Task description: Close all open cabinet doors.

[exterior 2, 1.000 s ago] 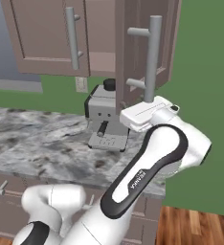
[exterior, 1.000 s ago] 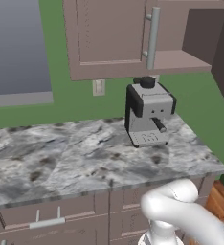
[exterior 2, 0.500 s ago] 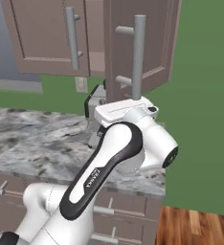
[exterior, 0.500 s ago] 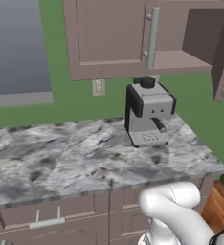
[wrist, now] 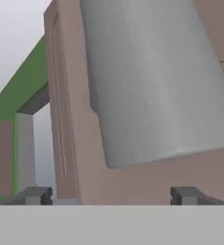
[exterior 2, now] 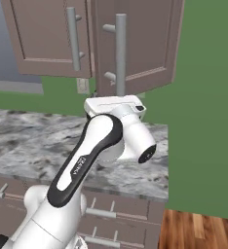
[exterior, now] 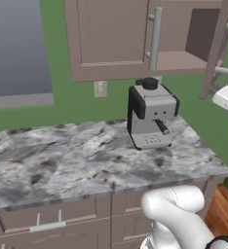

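Upper wall cab over the grey-white marbled stone counter: left-hand mauve-brown recessed-panel wooden door is sitting flush/closed w/ its long vertical silver bar handle. Right-hand mauve-brown door is standing partly open, swung out toward the robot; bare shelf interior is showing behind it in left base view. Its silver bar handle is running vertically just above the white arm's wrist in right base view. Two-finger gripper is sitting right up at that door: in hand view the handle is looming as a big grey cylinder w/ door panel behind. Dark fingertips are spread wide apart, nothing between them, not gripping. Black-and-silver espresso machine is standing on the counter below the cab, near the right end.
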### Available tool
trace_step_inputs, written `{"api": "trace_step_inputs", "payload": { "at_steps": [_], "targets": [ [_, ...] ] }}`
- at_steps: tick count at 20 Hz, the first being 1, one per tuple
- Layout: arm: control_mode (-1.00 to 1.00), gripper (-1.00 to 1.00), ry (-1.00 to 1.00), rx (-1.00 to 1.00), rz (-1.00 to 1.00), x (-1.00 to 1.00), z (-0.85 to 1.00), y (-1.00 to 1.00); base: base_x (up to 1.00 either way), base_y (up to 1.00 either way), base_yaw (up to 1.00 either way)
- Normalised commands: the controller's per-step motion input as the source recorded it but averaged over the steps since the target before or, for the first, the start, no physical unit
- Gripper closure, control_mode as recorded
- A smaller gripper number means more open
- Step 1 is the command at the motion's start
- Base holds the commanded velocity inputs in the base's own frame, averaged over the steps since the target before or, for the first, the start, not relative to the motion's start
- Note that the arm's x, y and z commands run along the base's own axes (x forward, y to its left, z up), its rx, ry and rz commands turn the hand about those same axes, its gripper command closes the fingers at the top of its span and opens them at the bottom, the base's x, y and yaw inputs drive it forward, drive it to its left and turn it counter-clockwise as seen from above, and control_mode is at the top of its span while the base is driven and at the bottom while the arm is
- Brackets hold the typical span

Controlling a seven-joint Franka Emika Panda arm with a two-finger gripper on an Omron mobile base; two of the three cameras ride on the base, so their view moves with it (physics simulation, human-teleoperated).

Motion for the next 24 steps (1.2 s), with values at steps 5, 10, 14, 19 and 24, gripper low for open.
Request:
{"api": "trace_step_inputs", "payload": {
  "at_steps": [5, 10, 14, 19, 24],
  "targets": [
    [-1.00, -1.00, -0.09, 0.04, 0.12, 0.37, -0.07, 0.02, 0.00, 0.00, 0.00],
    [-1.00, -1.00, -0.11, 0.01, 0.07, 0.33, -0.04, 0.00, 0.00, 0.00, 0.00],
    [-1.00, -1.00, -0.07, 0.00, 0.00, 0.34, 0.00, 0.03, 0.00, 0.00, 0.00],
    [-1.00, -1.00, -0.03, 0.00, -0.05, 0.33, 0.00, 0.02, 0.00, 0.00, 0.00],
    [-1.00, -1.00, 0.00, 0.00, -0.17, 0.31, 0.00, 0.06, 0.00, 0.00, 0.00]
  ]
}}
